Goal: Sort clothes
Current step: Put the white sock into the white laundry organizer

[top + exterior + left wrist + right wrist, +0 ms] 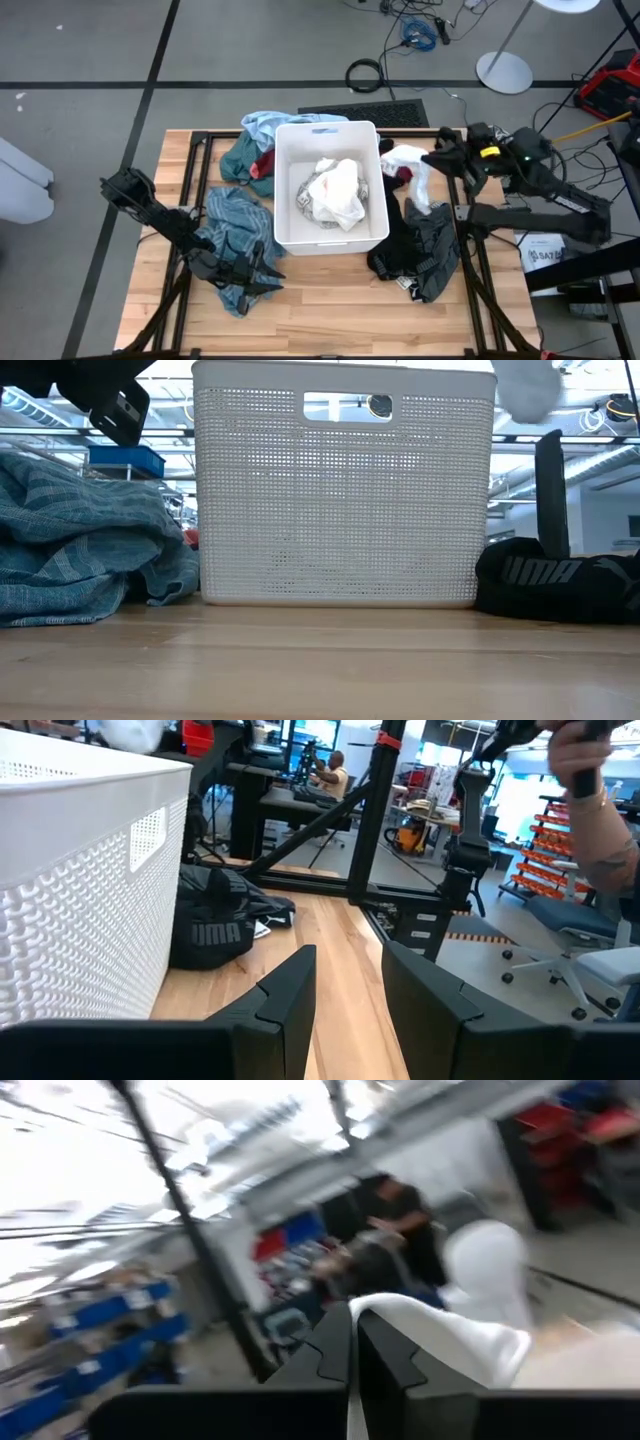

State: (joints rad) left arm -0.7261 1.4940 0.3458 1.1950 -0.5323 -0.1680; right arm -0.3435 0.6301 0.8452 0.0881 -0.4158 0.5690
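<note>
Right gripper (432, 160) is clamped shut on a white garment (412, 172), holding it in the air just right of the white bin (285, 190), above the black clothes (415, 250); cloth trails below the jaws. Since whites already lie inside the bin, I'd carry it over the rim high enough that the hanging tail clears the wall, then release over the middle so nothing drapes on the edge. Left gripper (265, 272) waits part open and empty over the teal striped pile (235, 225) at front left.
</note>
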